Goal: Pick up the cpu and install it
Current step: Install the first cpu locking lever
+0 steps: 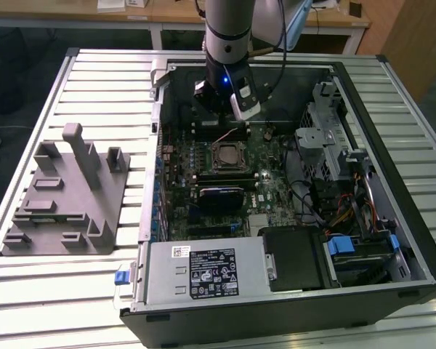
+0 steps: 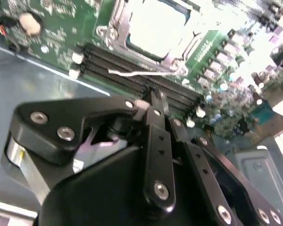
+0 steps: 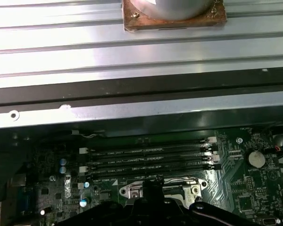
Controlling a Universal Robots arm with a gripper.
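We find the cpu point(image 2: 155, 23) lying in the socket frame point(image 2: 114, 28) on the motherboard point(image 1: 276, 182). Its pale top shows flat inside the metal surround, though we cannot tell whether it is fully seated. The pincer point(image 2: 152, 98) hangs just beside the socket, over the memory slots point(image 2: 132, 75). Its fingers look drawn together with nothing visible between them.

The main risk, as we judge it, is contact with the board. The fingertips are close above the slots, and the socket's thin metal lever reaches over them from the socket's edge. A sideways drift could snag that lever or scrape the slot latches. A downward push on a chip sitting slightly askew could bend the contacts beneath it.

Room to move is limited. The computer case point(image 1: 392, 160) walls the board in on all sides. The drive cage point(image 1: 323, 123) stands tall toward the exterior view's right, and the power supply point(image 1: 203, 269) blocks the near end. Straight up is the only free way out. Outside the case the slatted surface point(image 1: 94, 80) is open, apart from the grey block point(image 1: 65, 196) well off toward the exterior view's left.
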